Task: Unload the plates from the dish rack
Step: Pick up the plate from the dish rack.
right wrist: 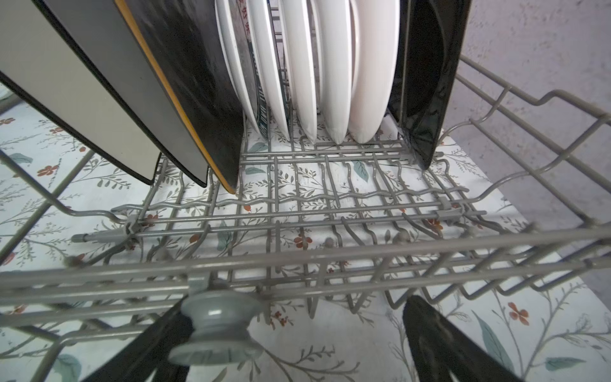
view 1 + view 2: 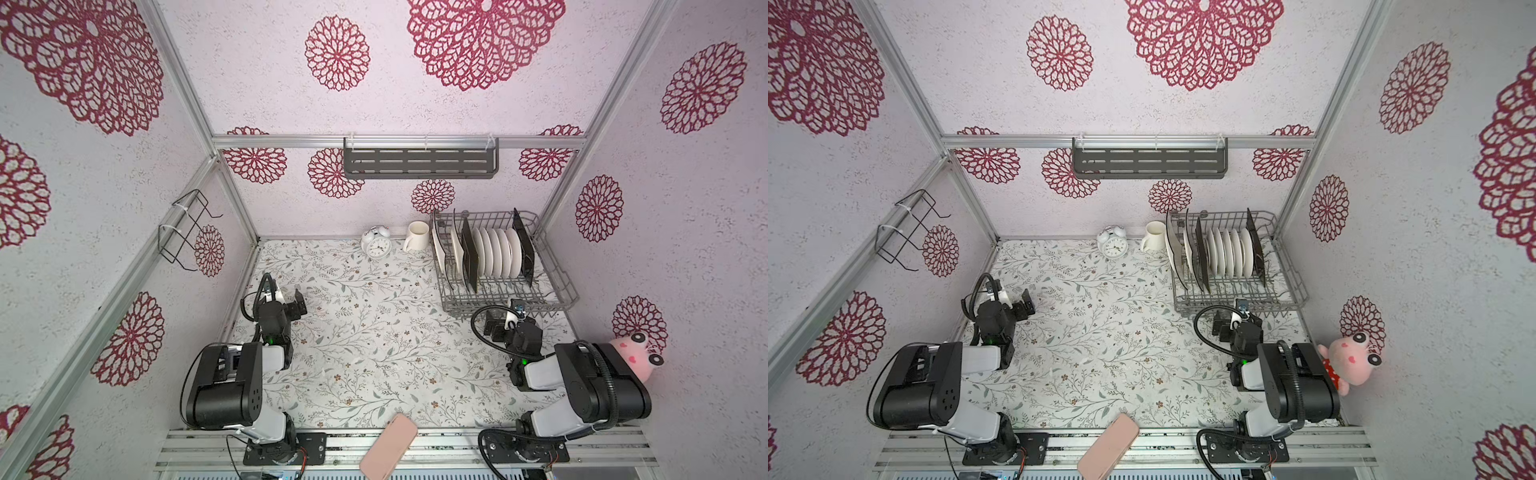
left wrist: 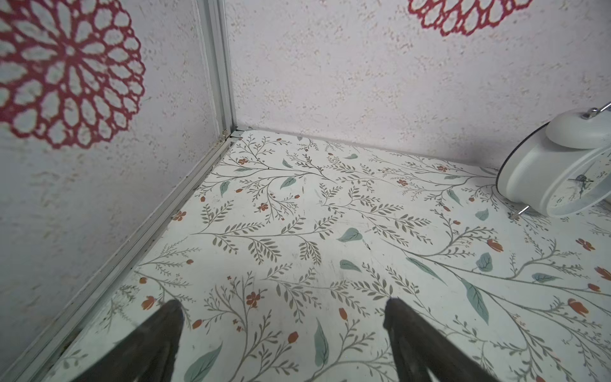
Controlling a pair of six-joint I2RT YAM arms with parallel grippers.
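The counter (image 2: 374,353) is wearing a pale sheet printed with grey-green sprigs and small rust-red flowers, and it is sitting inside a booth of aluminium rails. Pinkish textured paper with large crimson lace-like medallions is covering the back and side walls. A dark grey slotted shelf (image 2: 419,162) is hanging on the back rail, and a black wire holder (image 2: 183,232) is hanging on the left wall. A pink plush toy (image 2: 636,353) is leaning against the right wall, and a flat pink case (image 2: 388,446) is lying across the front rail.

A white alarm clock (image 2: 376,245) and a white mug (image 2: 417,236) are standing at the back edge, near each other. Just beside the mug, the dish rack (image 2: 557,282) is occupying the far right corner. The plates (image 2: 496,251) are standing on edge in its back half: round white ones packed together between black-backed square ones.

The left gripper (image 3: 284,307) is hovering over bare counter near the left wall, jaws spread wide and holding nothing. The right gripper (image 1: 297,311) is sitting just outside the rack's near rim, jaws equally wide and empty; a grey roller on the rack is blocking part of one finger.

A dark band with pale lettering is running along one round plate's rim (image 1: 254,82), but it is too small to read. The clock's numerals are likewise blurred.
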